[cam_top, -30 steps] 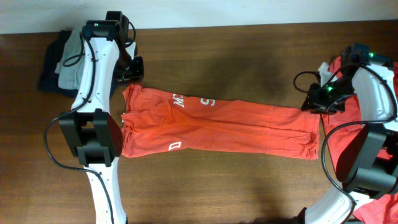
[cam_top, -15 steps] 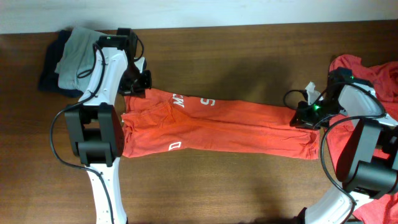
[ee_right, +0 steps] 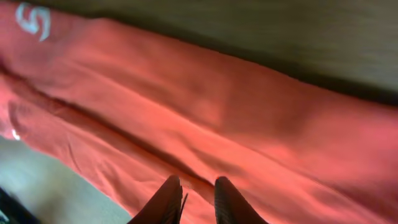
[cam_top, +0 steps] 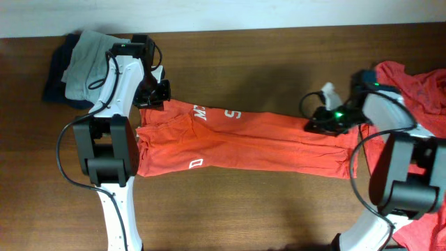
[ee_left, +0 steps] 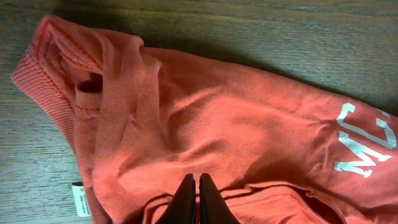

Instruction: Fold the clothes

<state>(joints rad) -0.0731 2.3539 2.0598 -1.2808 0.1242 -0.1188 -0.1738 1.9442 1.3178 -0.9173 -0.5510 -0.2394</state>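
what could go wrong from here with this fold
The left gripper is shut at the collar end of the T-shirt. If it caught only the top layer, lifting could open the lengthwise fold. The right gripper sits inward of the hem and its hold on the cloth is unclear, so the ends may not line up. It also works close to the heap of red clothes and could snag it.
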